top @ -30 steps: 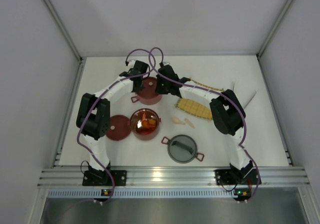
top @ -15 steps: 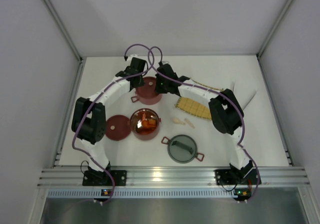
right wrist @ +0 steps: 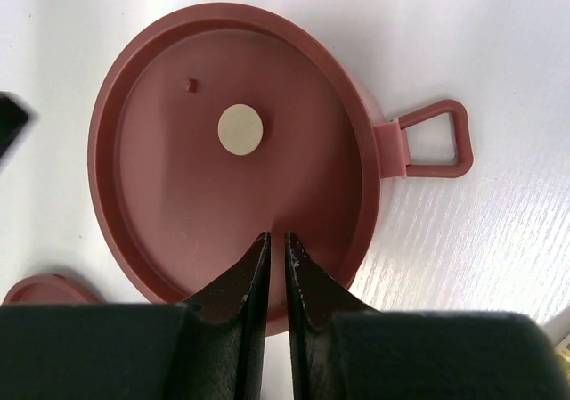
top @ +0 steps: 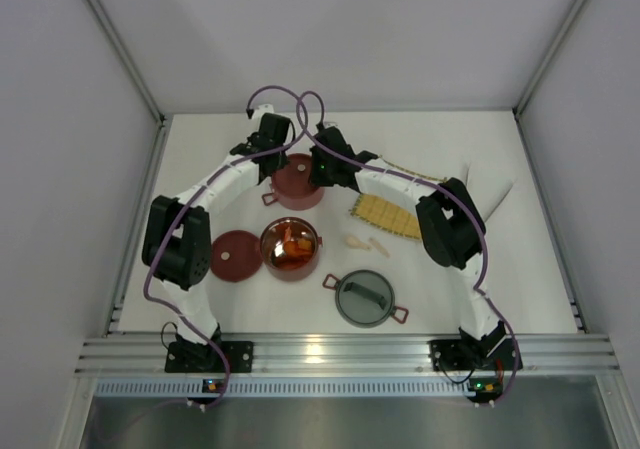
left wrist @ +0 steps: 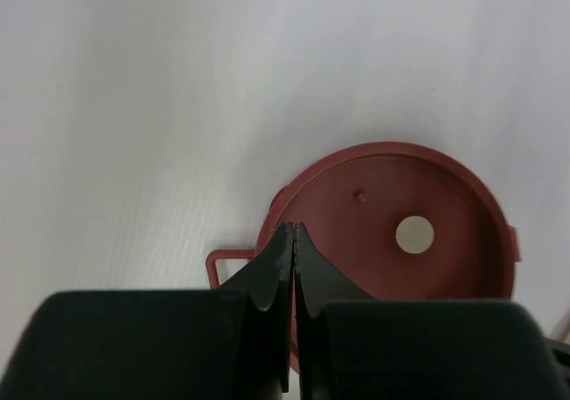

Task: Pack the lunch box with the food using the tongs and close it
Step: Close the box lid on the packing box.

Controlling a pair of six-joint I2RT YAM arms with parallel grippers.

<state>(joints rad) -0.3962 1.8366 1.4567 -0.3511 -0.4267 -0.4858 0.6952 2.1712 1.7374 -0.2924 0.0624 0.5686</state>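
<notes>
The lunch box stands in parts. The far tier [top: 297, 181] is covered by a flat red lid [right wrist: 232, 151] with a pale disc at its centre. My left gripper [left wrist: 293, 227] is shut and empty, poised over that lid's left rim, beside the side handle [left wrist: 226, 263]. Over the lid's near rim, my right gripper [right wrist: 276, 236] has its jaws almost touching, with nothing between them. The open tier [top: 291, 247] holds orange and red food. The tongs [top: 503, 191] lie at the far right, partly behind the right arm.
A second flat red lid [top: 236, 255] lies left of the open tier. The grey domed lid [top: 365, 299] sits at the front. A yellow woven mat [top: 388, 217] and cream spoon-shaped pieces [top: 365, 242] lie right of the tiers. White walls enclose the table.
My left arm shifted a little away from the base and its gripper went from slightly parted to shut. The right arm has hardly moved.
</notes>
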